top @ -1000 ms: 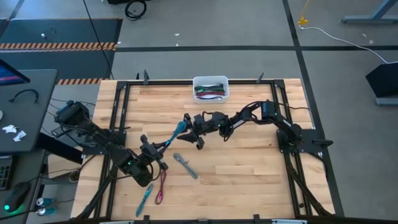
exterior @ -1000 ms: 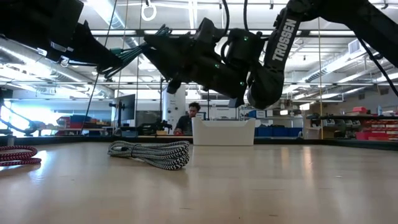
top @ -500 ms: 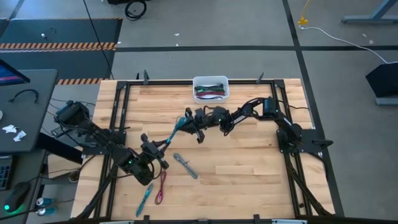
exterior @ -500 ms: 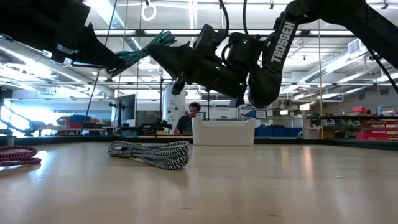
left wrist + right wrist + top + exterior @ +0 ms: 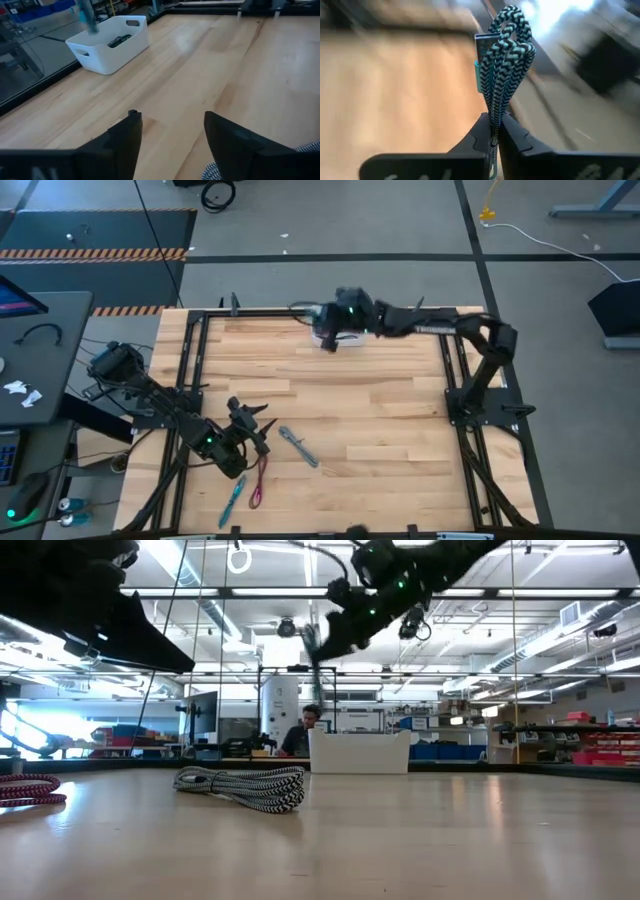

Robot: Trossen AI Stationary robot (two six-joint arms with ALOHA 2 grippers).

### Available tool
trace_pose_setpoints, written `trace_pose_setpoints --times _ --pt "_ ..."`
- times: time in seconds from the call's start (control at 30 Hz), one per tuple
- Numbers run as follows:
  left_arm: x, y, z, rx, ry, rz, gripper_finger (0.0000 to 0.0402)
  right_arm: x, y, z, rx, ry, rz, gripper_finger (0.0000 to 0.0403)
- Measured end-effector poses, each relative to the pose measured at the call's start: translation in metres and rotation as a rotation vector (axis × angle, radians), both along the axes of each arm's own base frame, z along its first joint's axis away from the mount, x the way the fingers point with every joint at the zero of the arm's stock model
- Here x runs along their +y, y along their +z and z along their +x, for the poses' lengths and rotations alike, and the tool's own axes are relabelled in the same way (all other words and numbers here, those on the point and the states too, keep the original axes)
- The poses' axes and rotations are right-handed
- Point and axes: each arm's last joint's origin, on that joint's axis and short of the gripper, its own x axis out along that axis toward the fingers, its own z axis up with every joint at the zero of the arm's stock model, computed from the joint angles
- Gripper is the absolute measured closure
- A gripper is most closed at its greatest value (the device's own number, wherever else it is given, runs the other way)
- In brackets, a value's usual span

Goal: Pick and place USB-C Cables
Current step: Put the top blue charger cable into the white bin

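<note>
Teal USB-C cable (image 5: 502, 65) pinched in right claw (image 5: 492, 131), seemingly above white bin (image 5: 355, 338), left claw (image 5: 172, 135) spread, empty.

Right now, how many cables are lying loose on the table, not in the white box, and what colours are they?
Grey cable: 1
Maroon cable: 1
Teal cable: 1
Total on the table: 3
Not counted: the striped cable pinched in the right gripper, and whatever lies in the white box, which is mostly hidden.

Right end effector (image 5: 322, 321) over the white bin (image 5: 339, 338) — left end effector (image 5: 252, 420) near 3 table cables (image 5: 297, 445).
</note>
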Motion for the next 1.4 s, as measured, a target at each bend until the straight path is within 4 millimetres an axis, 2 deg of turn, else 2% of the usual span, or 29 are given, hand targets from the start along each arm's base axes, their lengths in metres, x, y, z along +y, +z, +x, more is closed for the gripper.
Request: trace_pose_setpoints --times 0.17,0.3,0.43,0.57,0.77,1.07,1.23,1.4 --pt "0.0 0.0 0.0 -0.001 0.0 0.001 0.0182 -0.04 0.027 -0.017 0.255 -0.092 -0.077 0.0386" --pt "0.0 0.0 0.0 -0.004 0.001 -0.001 0.0195 -0.07 0.016 -0.024 0.439 -0.078 -0.105 0.0385" --pt "0.0 0.0 0.0 -0.004 0.001 0.0 0.0207 -0.084 0.005 -0.019 0.528 -0.04 -0.114 0.0385" --pt "0.0 0.0 0.0 -0.005 0.002 0.0 0.0216 -0.091 -0.015 -0.01 0.634 -0.008 -0.065 0.0385" --pt "0.0 0.0 0.0 -0.006 0.002 0.001 0.022 -0.098 -0.032 0.003 0.727 0.0 -0.041 0.0384" --pt "0.0 0.0 0.0 -0.006 0.002 0.0 0.0221 -0.106 -0.062 0.014 0.795 0.011 -0.007 0.0383" --pt "0.0 0.0 0.0 -0.006 0.002 -0.001 0.0221 -0.108 -0.072 0.014 0.806 0.019 0.011 0.0383" --pt "0.0 0.0 0.0 -0.006 0.002 -0.001 0.0221 -0.108 -0.074 0.014 0.799 0.014 0.017 0.0381"
